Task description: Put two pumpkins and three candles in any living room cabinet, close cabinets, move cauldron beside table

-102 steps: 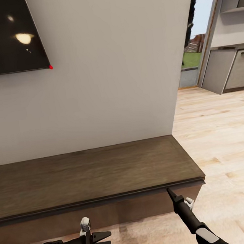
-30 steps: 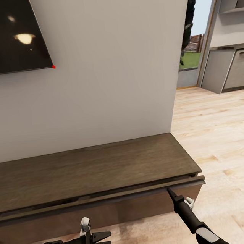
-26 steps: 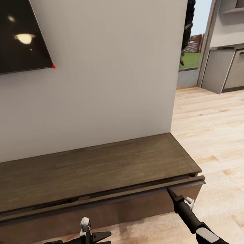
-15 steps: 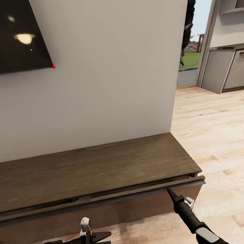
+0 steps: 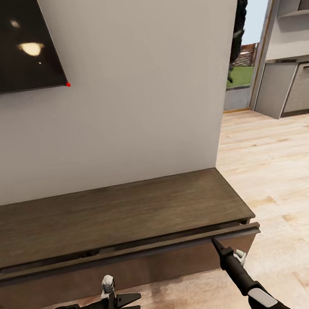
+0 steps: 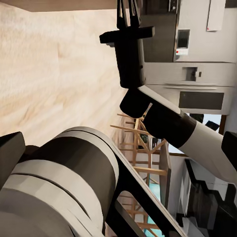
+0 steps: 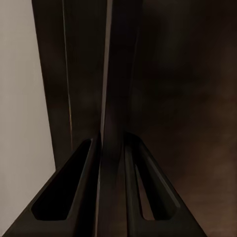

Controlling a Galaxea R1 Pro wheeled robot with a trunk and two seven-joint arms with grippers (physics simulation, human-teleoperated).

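The cabinet (image 5: 113,213), a long, low, dark brown unit, stands against the white wall. Its right drawer (image 5: 140,268) is out by a narrow gap under the top. My right gripper (image 5: 215,242) is at the drawer's upper lip near its right end. In the right wrist view its fingers (image 7: 89,163) are closed on either side of the drawer's thin front edge (image 7: 111,74). My left gripper (image 5: 136,304) hovers open and empty over the floor in front of the cabinet, pointing right. The left wrist view looks at the right gripper (image 6: 127,12). The pumpkins, candles and cauldron are out of view.
A dark TV screen (image 5: 8,44) hangs on the wall above the cabinet. Pale wood floor (image 5: 285,181) stretches to the right, towards grey kitchen cupboards (image 5: 292,87) and a glazed opening to the garden (image 5: 242,77).
Since 3.4 s ago the drawer has slid out a little with my right gripper on its lip, and the view shifted slightly. Nothing has moved over the last second.
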